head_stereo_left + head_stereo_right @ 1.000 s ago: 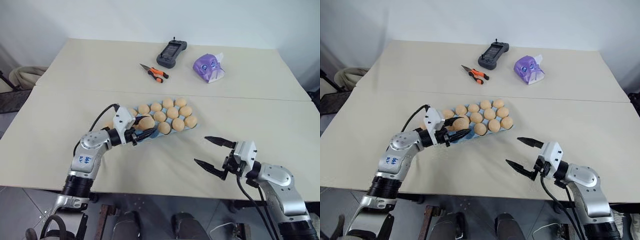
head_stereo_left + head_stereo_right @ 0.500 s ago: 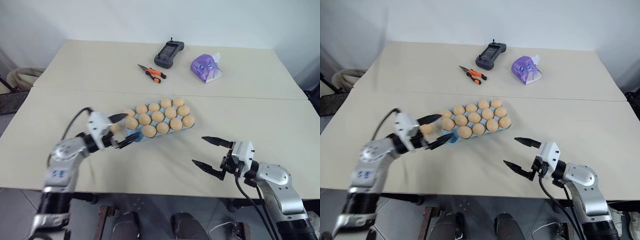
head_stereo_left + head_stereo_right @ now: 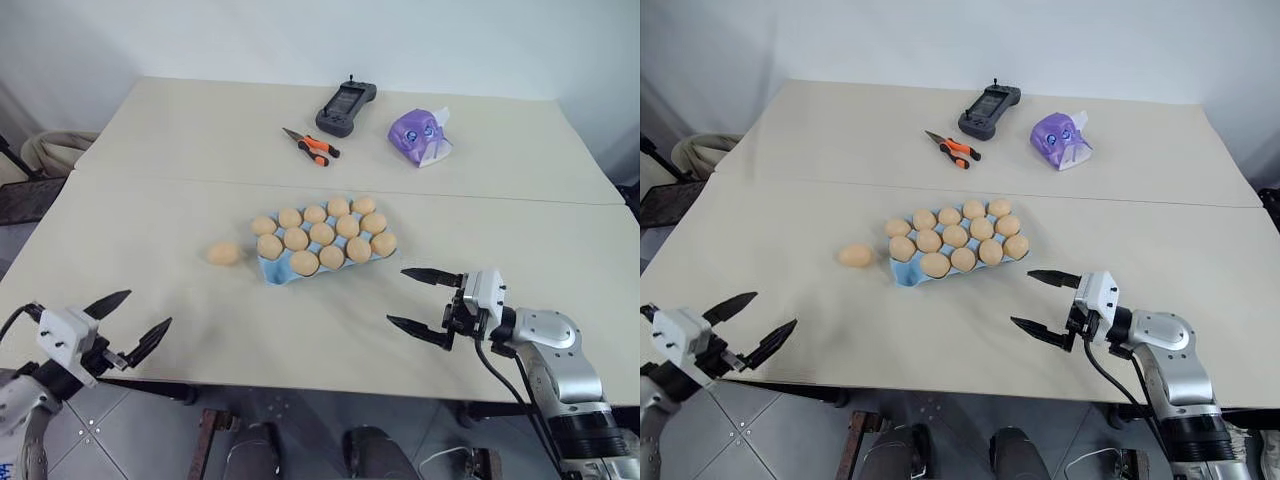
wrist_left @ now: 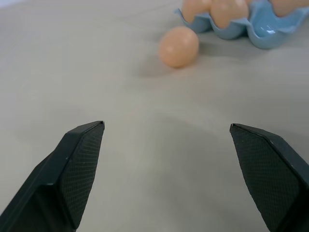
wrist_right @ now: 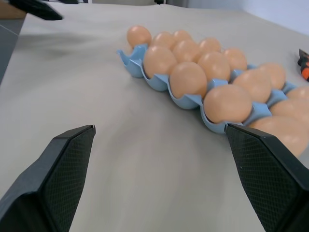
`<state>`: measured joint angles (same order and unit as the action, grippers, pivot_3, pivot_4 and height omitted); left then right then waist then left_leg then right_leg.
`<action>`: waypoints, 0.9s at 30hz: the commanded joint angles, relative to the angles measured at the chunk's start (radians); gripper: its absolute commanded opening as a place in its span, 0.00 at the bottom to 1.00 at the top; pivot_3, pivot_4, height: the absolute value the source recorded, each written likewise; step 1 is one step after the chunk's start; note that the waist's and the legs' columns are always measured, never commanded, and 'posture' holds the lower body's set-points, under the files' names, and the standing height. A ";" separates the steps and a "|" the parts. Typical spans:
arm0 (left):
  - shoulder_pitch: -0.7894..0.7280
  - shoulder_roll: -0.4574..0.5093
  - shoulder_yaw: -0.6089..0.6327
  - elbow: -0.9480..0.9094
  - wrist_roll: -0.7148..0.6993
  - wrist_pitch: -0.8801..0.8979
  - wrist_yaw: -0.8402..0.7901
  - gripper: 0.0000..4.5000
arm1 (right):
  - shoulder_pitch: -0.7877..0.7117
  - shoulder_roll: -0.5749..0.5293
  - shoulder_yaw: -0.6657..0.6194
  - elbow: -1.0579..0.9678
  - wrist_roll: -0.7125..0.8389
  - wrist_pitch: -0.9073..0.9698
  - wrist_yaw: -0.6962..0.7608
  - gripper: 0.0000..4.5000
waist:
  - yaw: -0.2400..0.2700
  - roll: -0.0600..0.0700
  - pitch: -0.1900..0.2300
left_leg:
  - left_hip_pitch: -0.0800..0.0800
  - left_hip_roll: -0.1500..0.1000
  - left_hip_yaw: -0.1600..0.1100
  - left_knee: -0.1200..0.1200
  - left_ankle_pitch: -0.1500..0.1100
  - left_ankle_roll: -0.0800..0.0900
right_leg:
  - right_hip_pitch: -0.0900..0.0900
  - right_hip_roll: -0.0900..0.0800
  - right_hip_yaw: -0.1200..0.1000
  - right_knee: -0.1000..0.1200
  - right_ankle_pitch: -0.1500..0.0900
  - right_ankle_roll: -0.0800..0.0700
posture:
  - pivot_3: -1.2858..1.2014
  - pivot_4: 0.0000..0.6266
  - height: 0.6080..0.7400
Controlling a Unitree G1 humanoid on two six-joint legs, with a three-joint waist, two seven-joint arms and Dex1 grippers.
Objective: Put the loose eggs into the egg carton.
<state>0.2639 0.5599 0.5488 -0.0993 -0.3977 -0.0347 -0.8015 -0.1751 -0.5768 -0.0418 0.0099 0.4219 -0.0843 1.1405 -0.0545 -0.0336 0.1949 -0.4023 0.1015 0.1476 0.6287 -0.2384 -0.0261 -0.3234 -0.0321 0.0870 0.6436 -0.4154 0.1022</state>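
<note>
One small tan-orange oval egg (image 3: 223,253) lies loose on the beige table (image 3: 150,210), just beside the left end of the light blue moulded egg carton (image 3: 272,272), apart from it. In the left eye view all but one of the carton's cups look filled with the same tan eggs, fourteen as far as I can count. The left gripper (image 3: 128,319), which a second ago was at the carton's near-left corner with an egg between its fingers, has pulled well back to the table's near-left edge; its black fingers are spread wide and empty, and that egg now sits in the cup beside the empty corner one. The right gripper (image 3: 420,299) hangs near the carton's right end, fingers spread, empty, in much the same place as before. Orange-handled pliers (image 3: 310,145), a dark handheld controller (image 3: 345,107) and a purple crinkled packet (image 3: 419,135) lie at the far side, unchanged.

Right eye view: same layout, loose egg well apart from both grippers.

Left wrist view: spread fingertips (image 4: 79,159) bracket bare table; the loose egg sits ahead, close to the carton's edge, nothing between the fingers.

Right wrist view: wide-spread fingertips (image 5: 67,154) frame the carton's rows, loose egg at its far end.

Judgement: one egg just delivered, one left to place; one free cup remains.
</note>
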 commanded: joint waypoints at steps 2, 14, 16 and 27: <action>-0.023 -0.019 -0.027 -0.062 -0.042 0.020 0.028 0.98 | -0.009 -0.005 -0.023 -0.006 0.019 -0.020 0.015 1.00 | -0.001 0.000 0.000 | 0.000 0.001 0.000 0.000 0.001 0.001 | 0.000 0.001 0.000 0.000 0.000 0.000 | 0.52 0.24 1.00; -0.426 -0.008 -0.273 0.158 0.087 0.131 0.132 0.98 | 0.001 0.010 -0.028 -0.004 0.003 -0.046 -0.003 1.00 | -0.006 0.000 0.000 | 0.000 -0.001 0.002 0.002 0.002 0.001 | -0.001 0.006 0.002 0.001 0.000 0.001 | 0.52 0.24 1.00; -0.495 -0.011 -0.301 0.238 0.124 0.105 0.148 0.98 | 0.003 0.015 -0.027 -0.006 0.001 -0.054 -0.014 1.00 | -0.004 0.000 0.000 | 0.000 -0.001 0.002 0.002 0.002 0.001 | -0.001 0.006 0.002 0.002 0.000 0.001 | 0.52 0.24 1.00; -0.688 -0.059 -0.380 0.554 0.181 -0.051 0.117 0.90 | 0.021 0.038 -0.021 -0.020 -0.011 -0.071 -0.052 1.00 | -0.001 0.000 0.000 | 0.000 0.000 0.003 0.006 0.003 0.001 | -0.002 0.007 0.003 0.005 0.000 0.001 | 0.52 0.24 1.00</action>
<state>-0.4135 0.5026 0.1785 0.4476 -0.2253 -0.0580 -0.6737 -0.1581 -0.5413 -0.0475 0.0214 0.4032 -0.1343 1.0958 -0.0558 -0.0335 0.1949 -0.4024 0.1010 0.1504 0.6351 -0.2358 -0.0255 -0.3256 -0.0251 0.0896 0.6492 -0.4154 0.1032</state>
